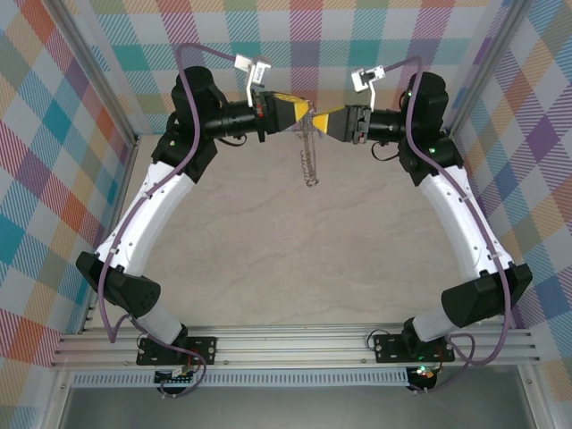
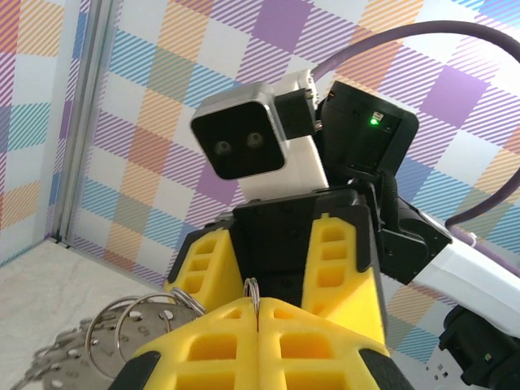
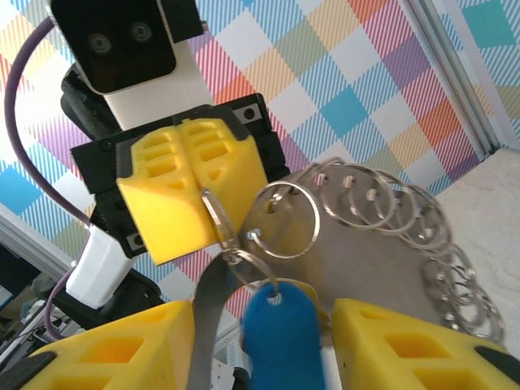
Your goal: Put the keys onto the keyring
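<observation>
High over the far part of the desk, close to the checked back wall: left gripper and right gripper tip to tip, almost touching. Below the meeting point, the keyring, hanging straight down with its fringe of small loops, apparently clear of the desk surface. Left gripper clenched, yellow fingers pressed flat together in the left wrist view, with one thin wire loop of the keyring pinched upright in the seam. To the left of that seam, more loops fanned out in overlapping circles. Straight ahead in the same view, the right gripper with its jaws parted. In the right wrist view, the right gripper's own yellow fingers well apart at the bottom edge, released. Between them, the key, blue head up, with a gap on either side. Through the hole in that blue head, a small wire loop, leading up towards the loop pinched in the left gripper. Shank of the key hidden below the frame edge. Behind and to the right of the key, the rest of the keyring's loops in a curved row.
</observation>
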